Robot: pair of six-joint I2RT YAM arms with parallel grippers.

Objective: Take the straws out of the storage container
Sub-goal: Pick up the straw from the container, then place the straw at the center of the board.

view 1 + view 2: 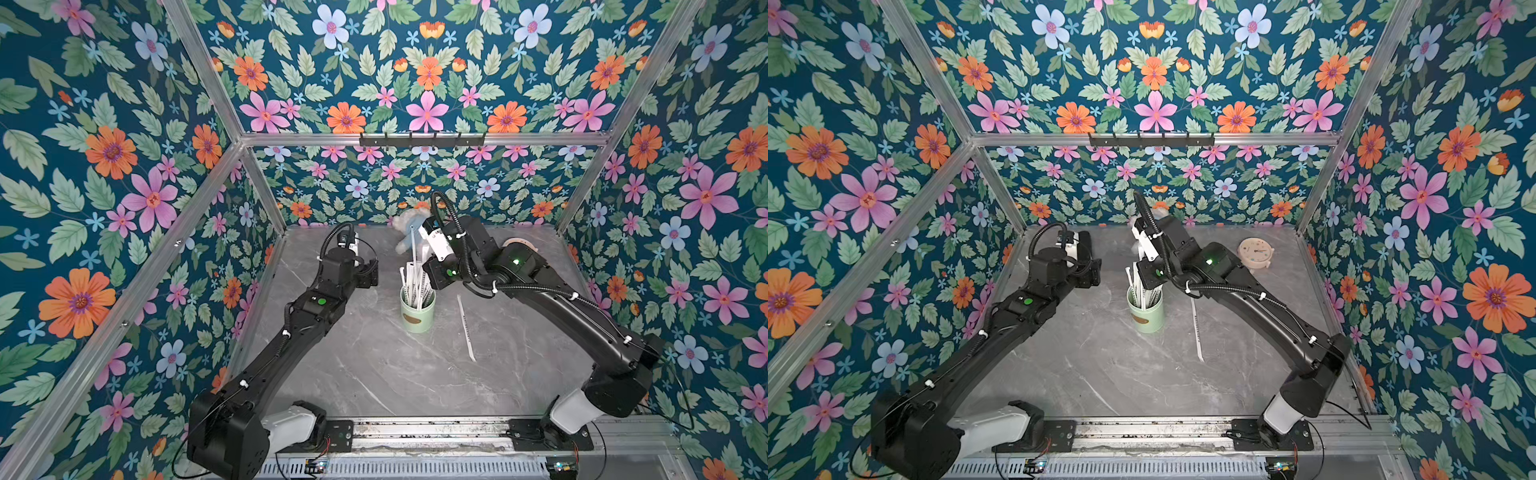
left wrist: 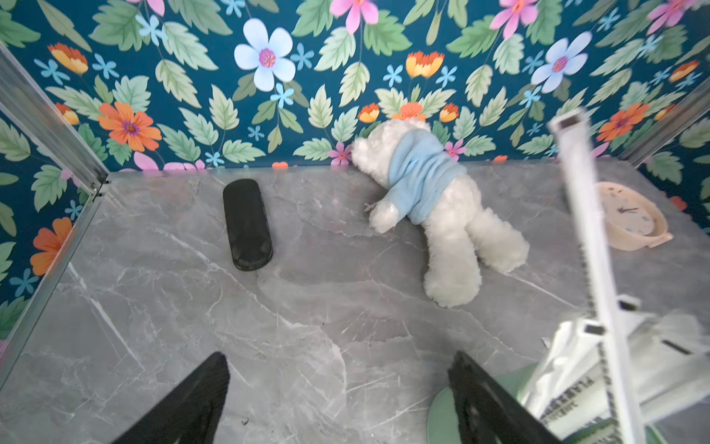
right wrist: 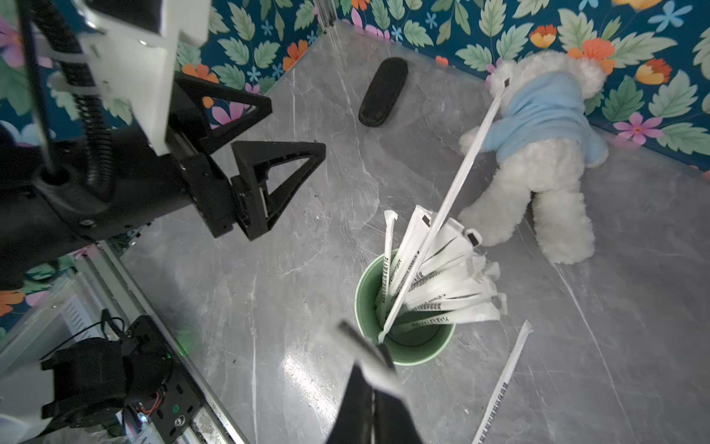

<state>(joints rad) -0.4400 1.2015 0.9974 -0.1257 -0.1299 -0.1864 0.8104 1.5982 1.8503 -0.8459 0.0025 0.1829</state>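
Extraction step, seemingly mid-pull.
In a top view, storage container [image 1: 417, 320] stands centrally, straws [image 1: 415, 282] inside. Left wrist: left gripper [image 2: 338, 357] gapes, empty. Right wrist: right gripper [image 3: 370, 361] pinches one; next, probably lift it clear.

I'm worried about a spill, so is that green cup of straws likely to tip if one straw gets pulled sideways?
Probably tippy: the green cup is narrow, and the straws lean to one side well above its rim. Small and likely light, it may slide on the smooth table.
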